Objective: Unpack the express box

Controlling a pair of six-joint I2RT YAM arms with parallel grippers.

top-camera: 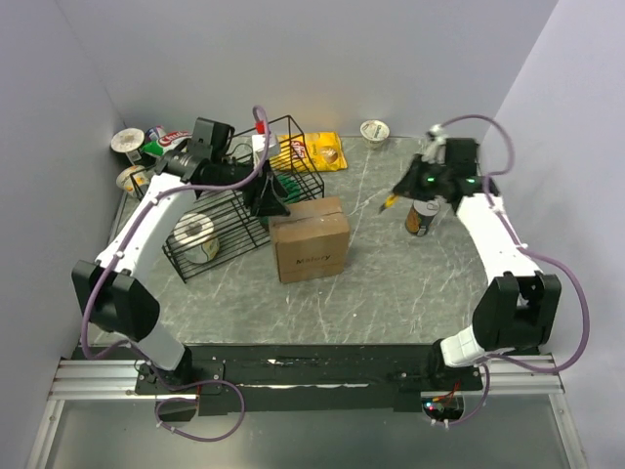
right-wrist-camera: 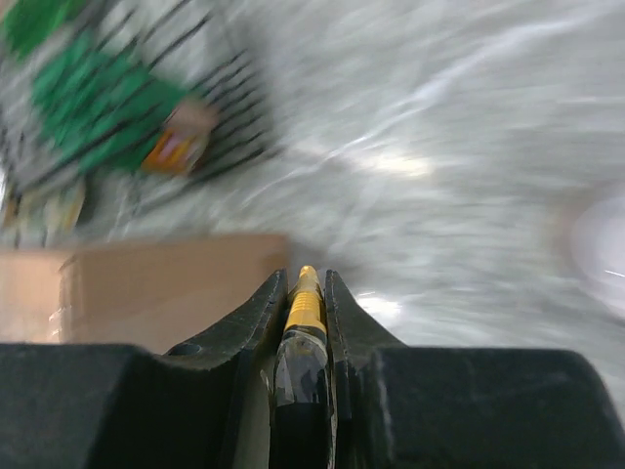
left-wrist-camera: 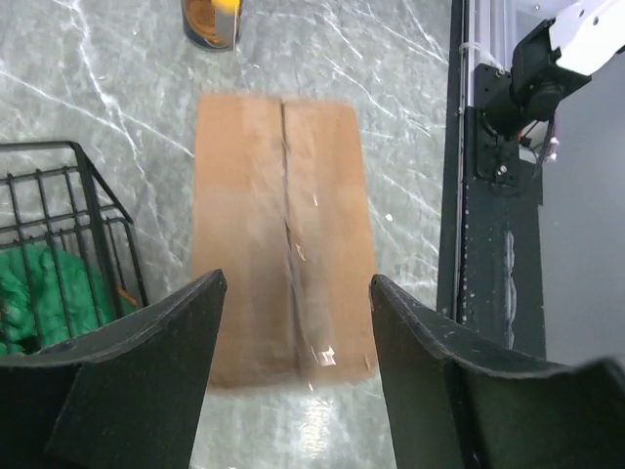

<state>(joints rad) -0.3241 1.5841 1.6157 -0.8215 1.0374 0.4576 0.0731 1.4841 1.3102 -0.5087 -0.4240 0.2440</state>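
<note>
The express box (top-camera: 310, 239) is a brown carton standing mid-table, with a dark printed word on its near side. In the left wrist view the box (left-wrist-camera: 283, 234) shows its taped seam closed. My left gripper (top-camera: 269, 200) hovers over the box's back-left edge, open and empty (left-wrist-camera: 298, 283), with the box between and beyond the jaws. My right gripper (top-camera: 394, 198) is to the right of the box, apart from it. It is shut (right-wrist-camera: 305, 278) on a thin yellow-tipped tool (right-wrist-camera: 305, 308) that points toward the box (right-wrist-camera: 146, 288).
A black wire basket (top-camera: 220, 220) lies left of the box and holds a white roll and a green packet (left-wrist-camera: 49, 293). A can (top-camera: 422, 217) stands below the right wrist. A yellow snack bag (top-camera: 317, 151), a cup (top-camera: 374, 130) and cups and cans (top-camera: 137, 147) sit at the back.
</note>
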